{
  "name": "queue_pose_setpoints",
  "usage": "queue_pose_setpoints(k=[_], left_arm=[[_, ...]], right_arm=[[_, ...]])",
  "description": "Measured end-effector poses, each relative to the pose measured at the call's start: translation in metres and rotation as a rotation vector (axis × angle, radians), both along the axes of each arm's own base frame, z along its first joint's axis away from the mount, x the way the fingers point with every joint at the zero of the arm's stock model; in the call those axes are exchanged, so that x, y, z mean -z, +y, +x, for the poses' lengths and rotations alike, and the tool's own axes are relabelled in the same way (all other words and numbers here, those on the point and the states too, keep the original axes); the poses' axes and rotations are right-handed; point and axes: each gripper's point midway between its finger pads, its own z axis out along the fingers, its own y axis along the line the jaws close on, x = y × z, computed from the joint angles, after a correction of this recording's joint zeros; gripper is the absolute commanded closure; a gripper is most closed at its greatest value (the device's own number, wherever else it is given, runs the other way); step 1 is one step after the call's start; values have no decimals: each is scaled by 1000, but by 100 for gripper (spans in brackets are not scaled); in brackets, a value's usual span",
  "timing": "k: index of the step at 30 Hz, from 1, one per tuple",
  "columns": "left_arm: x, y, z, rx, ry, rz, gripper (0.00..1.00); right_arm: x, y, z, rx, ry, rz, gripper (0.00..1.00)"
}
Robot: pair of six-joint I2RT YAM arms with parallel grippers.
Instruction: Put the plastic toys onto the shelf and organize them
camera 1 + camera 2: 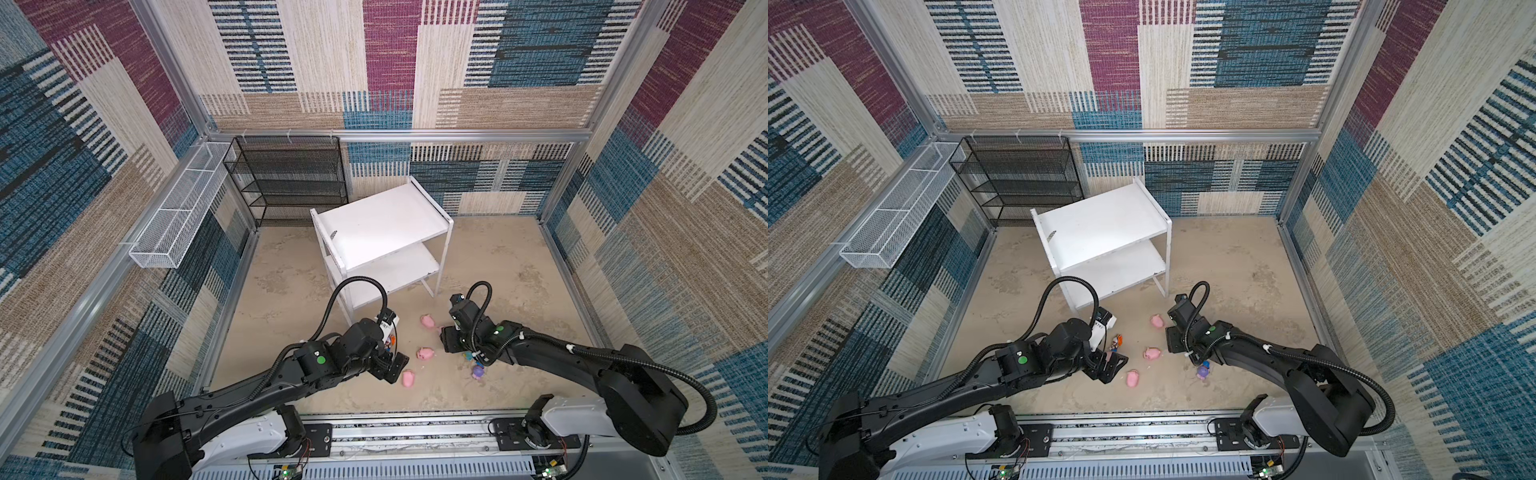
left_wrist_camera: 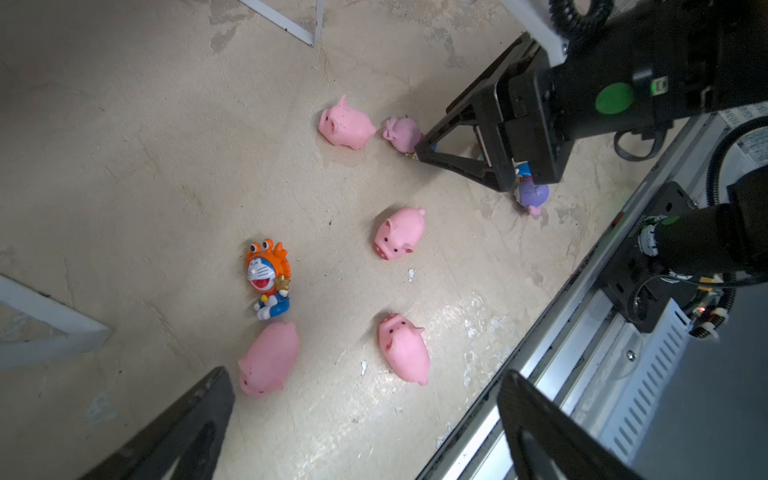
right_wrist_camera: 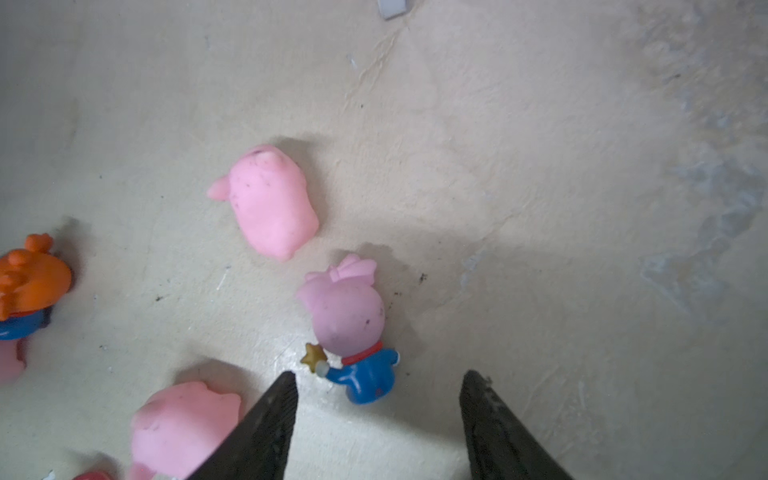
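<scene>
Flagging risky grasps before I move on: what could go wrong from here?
1. The right gripper hangs open by the pink-hooded figurine, which lies flat beside a speckled pig; a finger may knock either away.
2. The left gripper is open near another pig right beside the orange-hooded figurine; it might pinch both.

Noted plain pink on the pigs (image 2: 399,235); blue bodies on the orange-hooded figurine (image 2: 268,278), pink-hooded figurine (image 3: 347,324) and purple-hooded figurine (image 2: 534,194). Saw plain white on the shelf (image 1: 382,224), mottled beige on the floor (image 1: 498,257), striped blue, maroon and tan patchwork on the walls (image 1: 390,50).
</scene>
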Motion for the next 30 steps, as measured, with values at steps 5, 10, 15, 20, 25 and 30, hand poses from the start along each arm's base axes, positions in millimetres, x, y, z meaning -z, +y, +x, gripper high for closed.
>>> queue_pose_setpoints(k=[5,10,15,20,25,30], left_arm=[[-1,-2,0,5,-4,-7,1],[-3,-3,1,4,-10,-17,1],[-4,-3,1,5,-12,-18,1],[-7,-2,1,4,-18,-27,1],[-11,-2,1,1,-28,-35,1],[-14,-2,1,4,-33,-37,1]], right_arm=[[2,1,1,-33,-10,-19,38],[9,5,-1,-57,3,-28,38],[20,6,-2,-68,28,-54,40],[24,8,8,-54,19,-98,49],[24,8,8,-48,12,-116,62],[16,11,4,-83,7,-103,72]])
